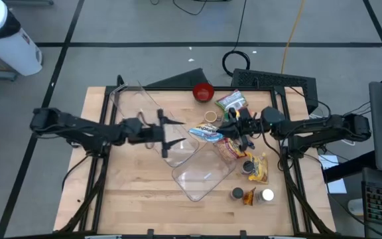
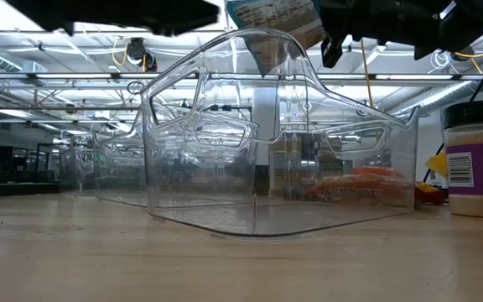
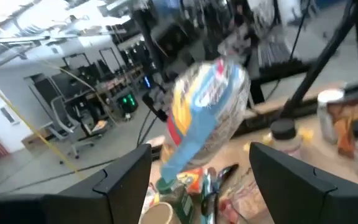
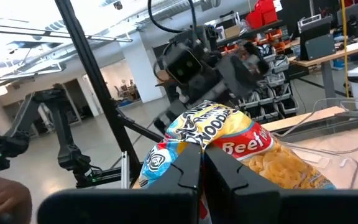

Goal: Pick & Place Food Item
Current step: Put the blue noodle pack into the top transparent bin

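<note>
Right gripper clamped on a noodle packet, seen from above, held over the far edge of a clear plastic bin at mid-table. Left gripper just beside, fingers spread, nothing held. Nearby: red bowl, green snack bag, tan-topped jar, two jars.

At table height: bin in front, packet hanging above its rim, black-lidded jar off to one side.

From the left wrist: wide fingers framing the dangling packet.

From the right wrist: fingertips pinched shut on the packet's top seam.

Judged step: handover, placement pending. Next move calls for closing the left gripper on the packet, then release by the right.
</note>
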